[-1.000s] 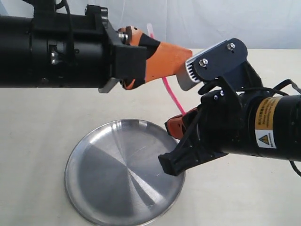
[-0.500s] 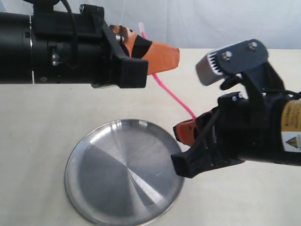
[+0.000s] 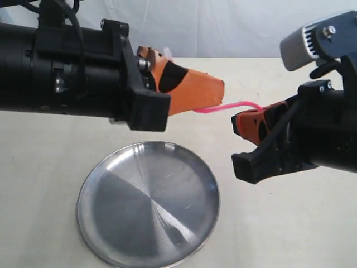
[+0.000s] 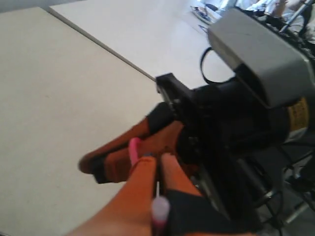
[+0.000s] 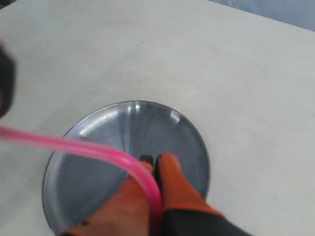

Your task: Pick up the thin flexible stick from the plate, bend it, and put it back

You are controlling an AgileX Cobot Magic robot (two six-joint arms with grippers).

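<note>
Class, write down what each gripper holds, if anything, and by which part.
Both hold the thin pink plastic stick: the left gripper pinches it near one end, the right gripper near the other.

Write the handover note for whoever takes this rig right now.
Left pincer: shut on the stick near one end.
Right pincer: shut on the stick near its other end.
Stick: held in the air between the two, curved close to the right one. It is not on the plate.
Done: stick picked up, bend begun.
Left: finish the bend if it needs more, lay the stick back on the plate, open both pincers.
</note>
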